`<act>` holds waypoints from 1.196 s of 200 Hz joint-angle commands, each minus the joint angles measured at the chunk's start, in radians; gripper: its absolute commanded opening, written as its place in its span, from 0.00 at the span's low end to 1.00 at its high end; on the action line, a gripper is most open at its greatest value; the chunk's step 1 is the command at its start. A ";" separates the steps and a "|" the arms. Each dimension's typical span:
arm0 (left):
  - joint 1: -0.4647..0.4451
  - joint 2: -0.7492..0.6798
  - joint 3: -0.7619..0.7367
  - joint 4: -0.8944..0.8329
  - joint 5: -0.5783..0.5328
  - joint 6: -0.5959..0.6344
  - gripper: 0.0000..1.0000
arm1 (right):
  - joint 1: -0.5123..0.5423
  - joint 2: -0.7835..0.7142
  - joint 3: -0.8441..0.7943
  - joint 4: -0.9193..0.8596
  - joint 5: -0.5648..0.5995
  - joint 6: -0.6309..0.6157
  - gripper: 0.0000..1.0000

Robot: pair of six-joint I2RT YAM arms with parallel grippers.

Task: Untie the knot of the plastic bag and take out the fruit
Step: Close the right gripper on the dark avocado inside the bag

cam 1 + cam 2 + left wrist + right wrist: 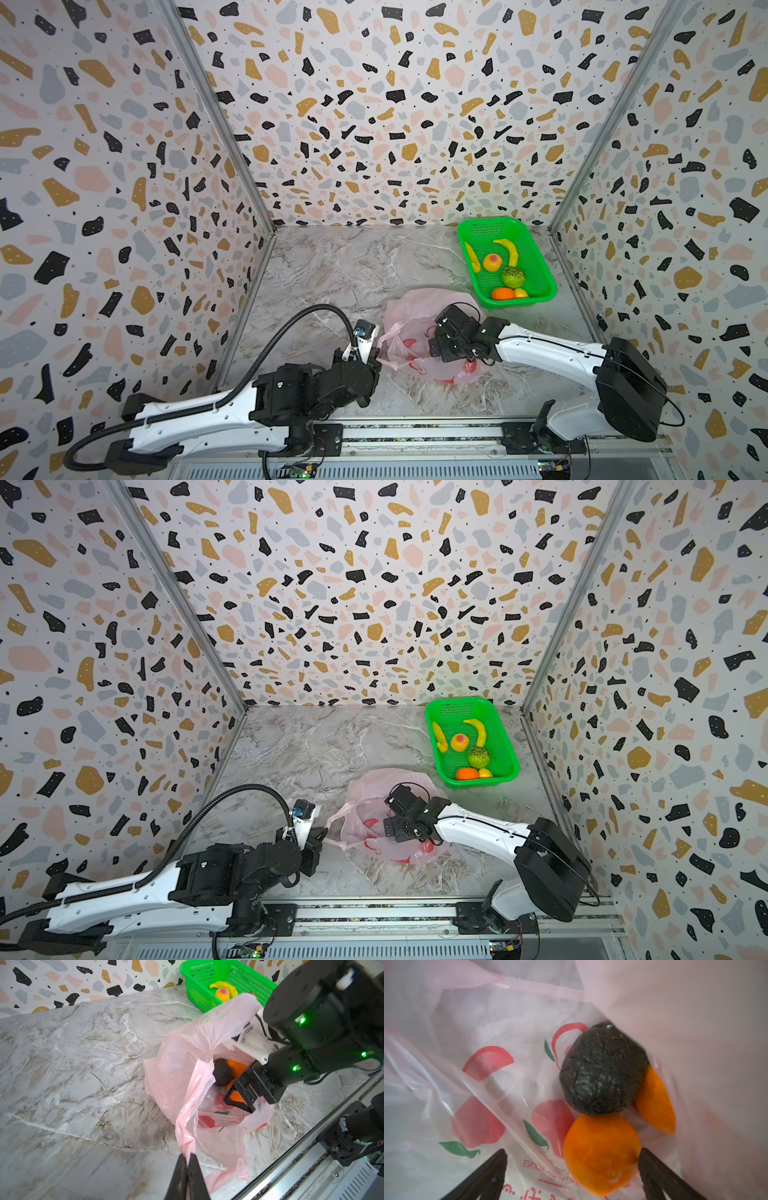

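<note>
**Q:** Marble-look table (332,270), speckled walls. Where is the plastic bag (415,301)?

**A:** Near the front middle, its mouth gaping, no knot showing. My left gripper (187,1159) is pressed together on a handle strip (185,1130), holding it up. My right gripper (572,1152) is spread wide inside the bag, straddling a tangerine (600,1147).

**Q:** How will that handle?

**A:** Probably light, firm and smooth, so I would grip across its widest part. It is bright orange and touches a dark, pebbly avocado (602,1072). The thin pink film crowds close and could snag.
</note>
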 commanded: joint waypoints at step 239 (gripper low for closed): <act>-0.006 -0.004 -0.007 0.075 0.007 0.065 0.00 | -0.078 0.204 0.075 0.175 0.073 -0.047 0.84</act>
